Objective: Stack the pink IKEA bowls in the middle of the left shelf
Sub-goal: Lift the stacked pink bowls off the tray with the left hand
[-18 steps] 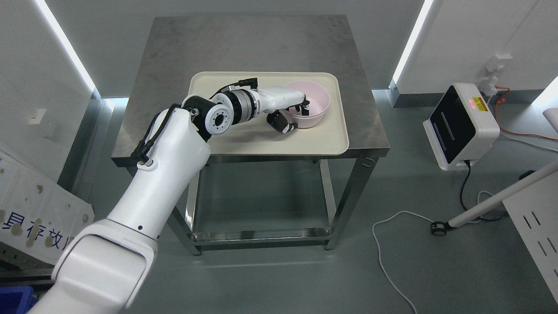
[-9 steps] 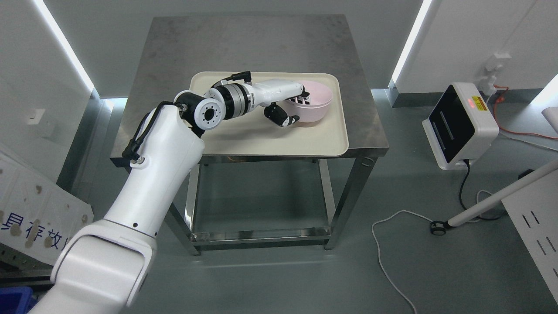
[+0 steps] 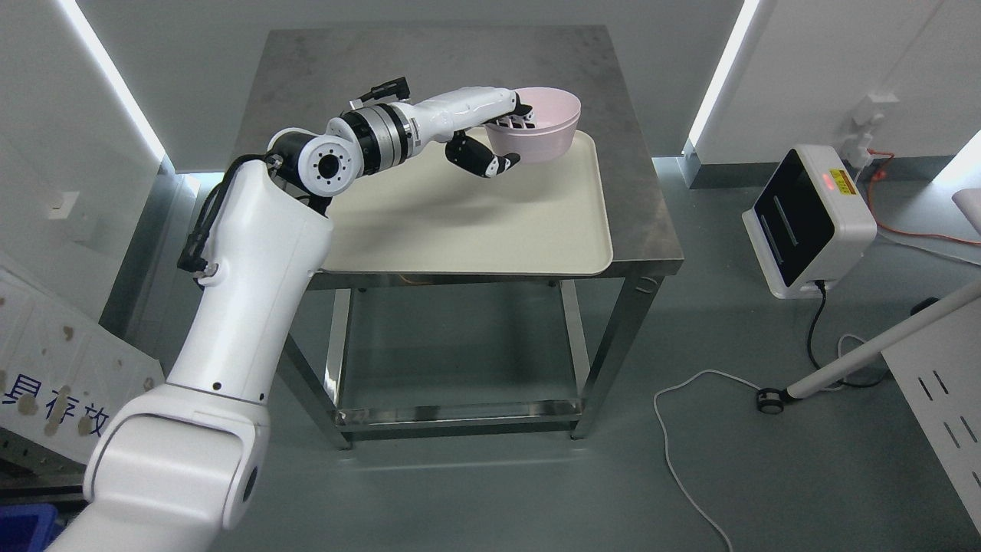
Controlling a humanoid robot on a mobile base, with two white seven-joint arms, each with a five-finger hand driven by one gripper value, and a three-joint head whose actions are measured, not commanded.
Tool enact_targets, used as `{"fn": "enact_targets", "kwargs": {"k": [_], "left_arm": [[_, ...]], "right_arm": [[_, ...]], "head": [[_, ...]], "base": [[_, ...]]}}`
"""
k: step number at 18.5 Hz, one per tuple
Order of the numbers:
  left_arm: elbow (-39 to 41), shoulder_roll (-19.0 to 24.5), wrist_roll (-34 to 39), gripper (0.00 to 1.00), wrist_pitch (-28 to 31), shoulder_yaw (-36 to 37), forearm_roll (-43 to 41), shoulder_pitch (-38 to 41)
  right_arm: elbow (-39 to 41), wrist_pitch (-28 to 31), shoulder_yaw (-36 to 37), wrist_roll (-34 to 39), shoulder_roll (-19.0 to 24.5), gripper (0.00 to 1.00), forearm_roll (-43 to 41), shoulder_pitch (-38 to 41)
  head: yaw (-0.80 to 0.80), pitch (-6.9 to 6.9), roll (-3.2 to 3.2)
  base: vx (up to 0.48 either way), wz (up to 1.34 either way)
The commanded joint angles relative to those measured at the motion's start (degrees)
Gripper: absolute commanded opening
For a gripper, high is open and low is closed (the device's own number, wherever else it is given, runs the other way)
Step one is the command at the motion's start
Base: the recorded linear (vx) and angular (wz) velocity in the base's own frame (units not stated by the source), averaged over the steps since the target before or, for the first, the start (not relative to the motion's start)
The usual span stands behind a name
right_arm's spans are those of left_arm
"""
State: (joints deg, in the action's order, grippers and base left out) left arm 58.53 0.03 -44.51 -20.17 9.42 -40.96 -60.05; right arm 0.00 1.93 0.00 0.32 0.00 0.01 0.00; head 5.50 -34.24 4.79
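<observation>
A pink bowl hangs in the air above the far right part of the cream tray. My left hand is shut on the bowl's left rim, with fingers inside the bowl and the black thumb under its outer wall. The bowl stays upright, tipped slightly. My left arm reaches up from the lower left across the tray. No shelf shows in this view.
The tray lies on a steel table with an open lower frame. To the right, on the floor, stand a white device with a red light, cables and a white pole. A printed board leans at the left.
My left hand has lifted the pink bowl off the tray and carried it up. The tray now lies bare.
</observation>
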Motion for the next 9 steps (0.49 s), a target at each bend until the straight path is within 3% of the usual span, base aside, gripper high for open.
{"fn": "enact_targets", "kwargs": {"k": [1, 4, 9], "left_arm": [[18.4, 1.0, -8.2, 0.02, -4.2, -19.8, 1.1, 4.1], [19.9, 1.0, -12.3, 0.02, -13.0, -29.6, 1.7, 6.5], [22.4, 2.6, -12.5, 0.02, -22.1, -36.3, 6.7, 16.3]], "right_arm": [[1.9, 0.1, 0.7, 0.0, -1.0, 1.00, 0.0, 1.7], [1.9, 0.1, 0.7, 0.0, -1.0, 1.00, 0.0, 1.7], [1.9, 0.1, 0.6, 0.0, -1.0, 1.00, 0.0, 1.7]], "head": [[0.00, 0.00, 0.00], [0.00, 0.00, 0.00], [0.00, 0.00, 0.00]], "base": [[0.000, 0.00], [0.000, 0.00], [0.000, 0.00]]}}
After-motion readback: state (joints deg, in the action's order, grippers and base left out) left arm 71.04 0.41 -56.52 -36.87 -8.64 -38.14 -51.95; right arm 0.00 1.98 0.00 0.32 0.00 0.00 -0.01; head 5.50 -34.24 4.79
